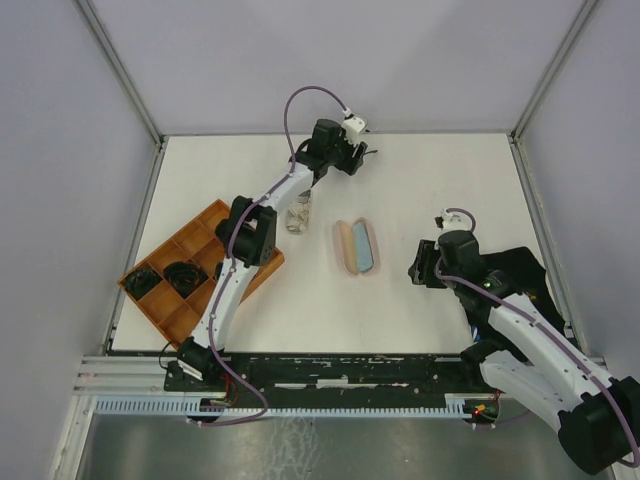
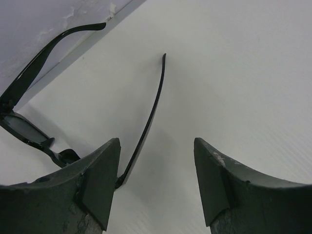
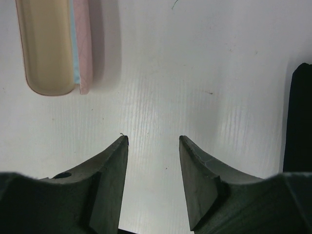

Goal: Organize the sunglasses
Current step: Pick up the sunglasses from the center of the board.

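one pair of black sunglasses (image 2: 22, 127) lies unfolded just ahead and left of my left gripper (image 2: 156, 141), whose jaws stand well apart and clamp nothing, though one thin temple (image 2: 152, 109) runs in between them, close against one finger. it looks light, stiff, slippery and easy to snap, so i would take the thicker frame by the hinge rather than that temple; the white tabletop (image 2: 243, 73) is smooth and the wall (image 2: 29, 24) just ahead leaves little room. my right gripper (image 3: 153, 139) hangs parted and empty over bare tabletop, a pink case (image 3: 48, 44) ahead to its left.
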Motion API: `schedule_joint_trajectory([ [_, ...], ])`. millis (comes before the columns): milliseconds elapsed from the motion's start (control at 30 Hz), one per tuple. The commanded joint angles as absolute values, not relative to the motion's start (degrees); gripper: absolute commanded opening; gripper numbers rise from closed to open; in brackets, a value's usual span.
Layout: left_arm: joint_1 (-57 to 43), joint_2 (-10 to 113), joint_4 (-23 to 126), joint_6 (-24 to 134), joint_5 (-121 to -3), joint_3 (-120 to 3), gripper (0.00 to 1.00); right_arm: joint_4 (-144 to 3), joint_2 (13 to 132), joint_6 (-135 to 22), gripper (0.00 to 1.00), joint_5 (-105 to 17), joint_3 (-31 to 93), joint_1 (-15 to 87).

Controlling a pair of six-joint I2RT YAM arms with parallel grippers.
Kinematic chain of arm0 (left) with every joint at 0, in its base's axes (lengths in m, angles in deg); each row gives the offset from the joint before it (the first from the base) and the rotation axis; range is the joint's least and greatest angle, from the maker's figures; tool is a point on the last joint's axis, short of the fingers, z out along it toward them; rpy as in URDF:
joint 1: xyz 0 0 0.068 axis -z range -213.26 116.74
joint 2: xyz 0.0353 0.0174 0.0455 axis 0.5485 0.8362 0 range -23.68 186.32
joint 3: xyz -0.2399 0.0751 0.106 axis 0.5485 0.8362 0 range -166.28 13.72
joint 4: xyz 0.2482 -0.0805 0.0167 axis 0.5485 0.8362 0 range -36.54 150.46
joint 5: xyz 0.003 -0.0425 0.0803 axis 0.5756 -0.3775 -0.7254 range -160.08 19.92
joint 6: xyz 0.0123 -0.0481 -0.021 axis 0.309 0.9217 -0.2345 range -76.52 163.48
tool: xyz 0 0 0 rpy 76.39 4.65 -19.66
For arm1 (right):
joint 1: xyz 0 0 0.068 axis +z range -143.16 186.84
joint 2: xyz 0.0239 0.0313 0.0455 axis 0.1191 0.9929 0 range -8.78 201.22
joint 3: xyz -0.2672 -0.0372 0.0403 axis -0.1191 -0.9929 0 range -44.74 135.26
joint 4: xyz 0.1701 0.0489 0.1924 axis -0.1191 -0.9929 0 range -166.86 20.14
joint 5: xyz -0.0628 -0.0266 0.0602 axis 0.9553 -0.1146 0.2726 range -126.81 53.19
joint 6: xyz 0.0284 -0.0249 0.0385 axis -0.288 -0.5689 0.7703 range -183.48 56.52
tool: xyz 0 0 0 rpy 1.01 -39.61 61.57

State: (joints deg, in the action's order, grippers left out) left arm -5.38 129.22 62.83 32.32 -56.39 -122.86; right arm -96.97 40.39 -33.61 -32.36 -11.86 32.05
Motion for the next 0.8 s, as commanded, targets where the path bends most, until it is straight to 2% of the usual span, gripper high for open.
schedule_joint_trajectory([
  [0, -5.02, 130.40, 59.51, 29.07, -55.81, -126.01, 0.68, -95.99, 41.16, -34.30, 0.55, -30.83, -11.18, 31.83],
  [567, -4.96, 132.28, 59.95, 25.40, -57.16, -126.12, 0.59, -94.76, 43.28, -34.74, 0.55, -31.50, -11.23, 31.74],
  [767, -4.85, 132.30, 59.80, 25.19, -57.86, -126.03, 0.50, -94.64, 43.94, -35.00, 0.55, -32.41, -10.83, 31.79],
])
